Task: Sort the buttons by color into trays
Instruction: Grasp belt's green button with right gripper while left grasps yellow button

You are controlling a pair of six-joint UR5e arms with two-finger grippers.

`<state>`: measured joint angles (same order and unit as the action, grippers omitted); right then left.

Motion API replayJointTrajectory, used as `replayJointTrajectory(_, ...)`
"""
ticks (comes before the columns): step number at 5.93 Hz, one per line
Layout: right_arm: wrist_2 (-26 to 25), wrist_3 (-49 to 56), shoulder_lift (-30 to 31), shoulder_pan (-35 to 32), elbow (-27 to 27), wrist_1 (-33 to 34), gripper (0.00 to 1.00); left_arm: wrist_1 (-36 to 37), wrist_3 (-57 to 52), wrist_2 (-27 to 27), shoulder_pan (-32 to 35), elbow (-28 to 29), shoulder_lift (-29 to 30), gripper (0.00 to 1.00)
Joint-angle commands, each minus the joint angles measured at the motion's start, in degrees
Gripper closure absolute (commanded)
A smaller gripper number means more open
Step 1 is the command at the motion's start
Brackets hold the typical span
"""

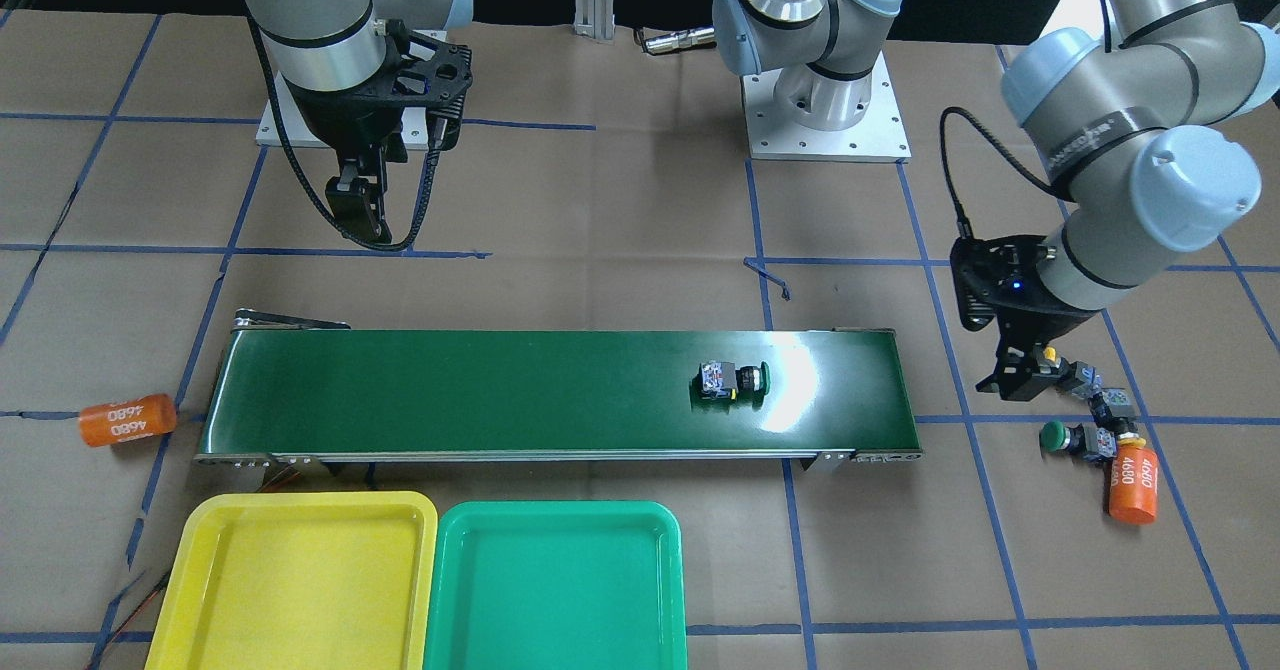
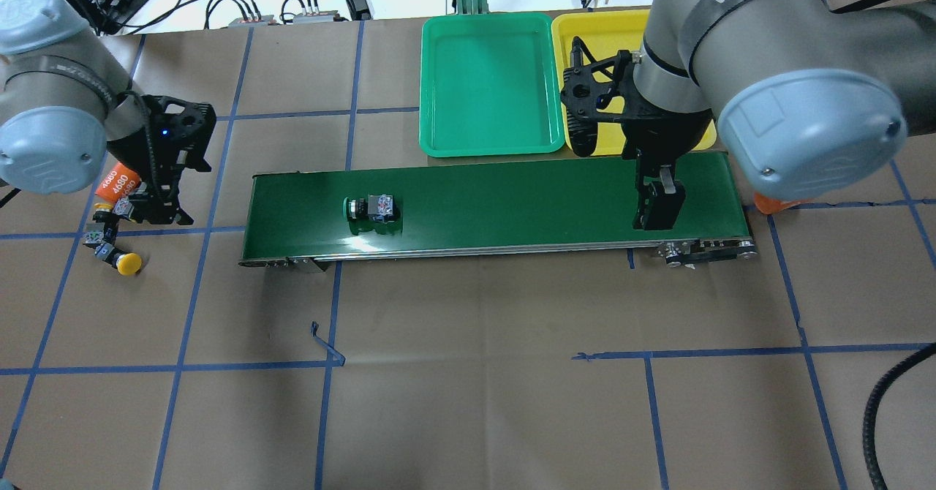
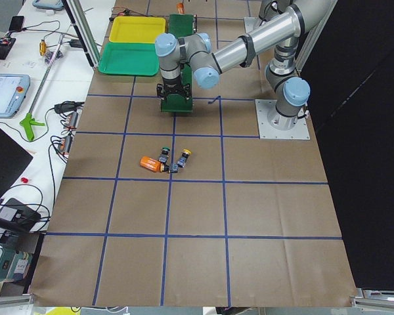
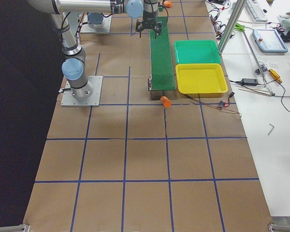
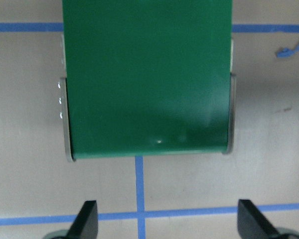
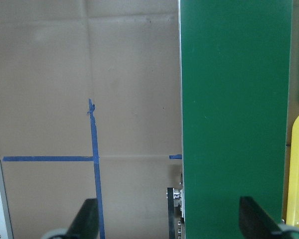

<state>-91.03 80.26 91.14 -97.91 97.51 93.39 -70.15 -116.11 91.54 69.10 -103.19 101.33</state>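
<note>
A green-capped button (image 1: 733, 381) lies on its side on the dark green conveyor belt (image 1: 500, 390), toward the robot's left end. Off that end of the belt, a yellow-capped button (image 1: 1052, 355), a green-capped button (image 1: 1053, 436) and a third button (image 1: 1115, 410) lie close together on the table. My left gripper (image 1: 1012, 378) hangs open just beside them, holding nothing; its wrist view shows the belt's end between its spread fingers (image 5: 87, 219). My right gripper (image 2: 658, 208) is open and empty, high over the belt's other end. The yellow tray (image 1: 300, 590) and green tray (image 1: 555, 600) are empty.
One orange cylinder marked 4680 (image 1: 1133, 485) touches the button cluster; another (image 1: 127, 419) lies off the belt's opposite end. The trays sit side by side along the belt's far side from the robot. The arm base plate (image 1: 828, 120) stands behind the belt.
</note>
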Motion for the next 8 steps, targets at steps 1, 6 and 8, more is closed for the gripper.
replayJointTrajectory(1,0.1,-0.1,0.1,0.0,0.9,0.4,0.0,1.1,-15.4,0.4,-8.4,-0.1,1.5,0.02)
replayJointTrajectory(6,0.9,0.1,-2.5,-1.0,1.1,2.2,0.0,13.4,-35.8,1.5,-16.8,-1.7,11.0,0.02)
replayJointTrajectory(8,0.8,-0.3,-10.9,-6.4,0.8,16.0,0.0,13.5,-36.1,1.2,-17.2,-2.3,12.6,0.03)
